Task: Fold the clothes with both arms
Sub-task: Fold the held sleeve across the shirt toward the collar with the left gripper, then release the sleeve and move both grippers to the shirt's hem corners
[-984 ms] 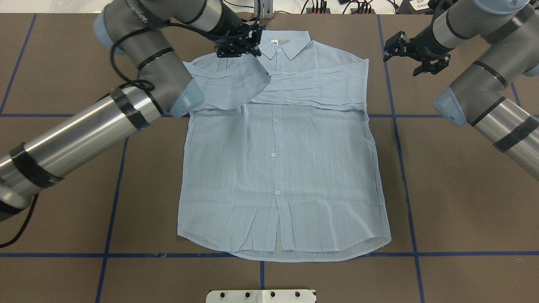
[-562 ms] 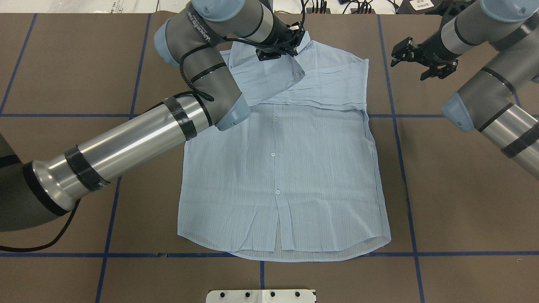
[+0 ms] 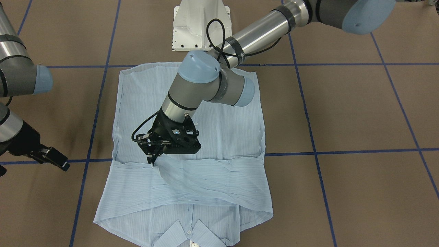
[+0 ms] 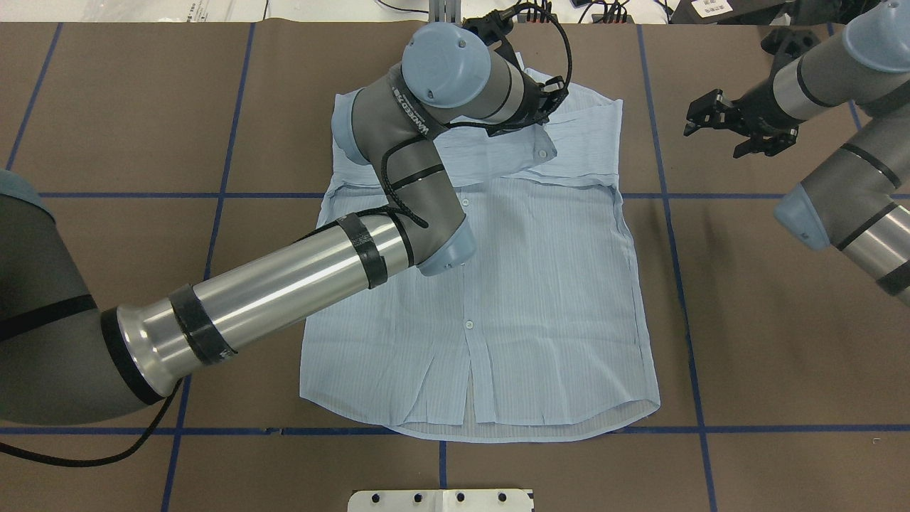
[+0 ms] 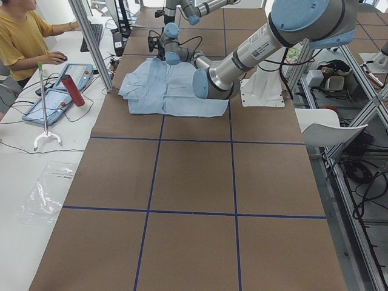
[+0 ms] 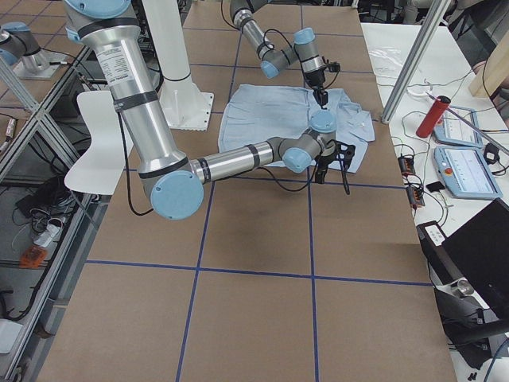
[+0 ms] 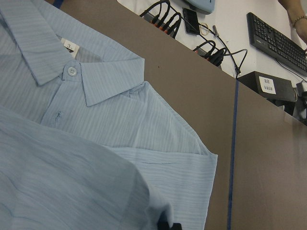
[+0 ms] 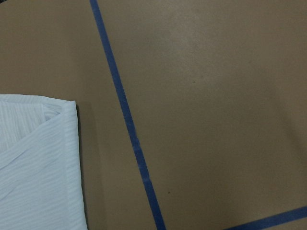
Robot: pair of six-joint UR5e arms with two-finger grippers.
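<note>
The shirt lies flat, buttons up, on the brown table, with its collar on the side away from the robot and one sleeve folded across the chest. The left gripper is clamped on the other sleeve, holding it across the chest over the first. The right gripper hangs over bare table beside the shirt's shoulder, jaws apart, holding nothing.

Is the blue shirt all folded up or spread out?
Mostly spread out. The shirt lies flat on the table with only its sleeves folded across the chest; the left claw pinches one.
</note>
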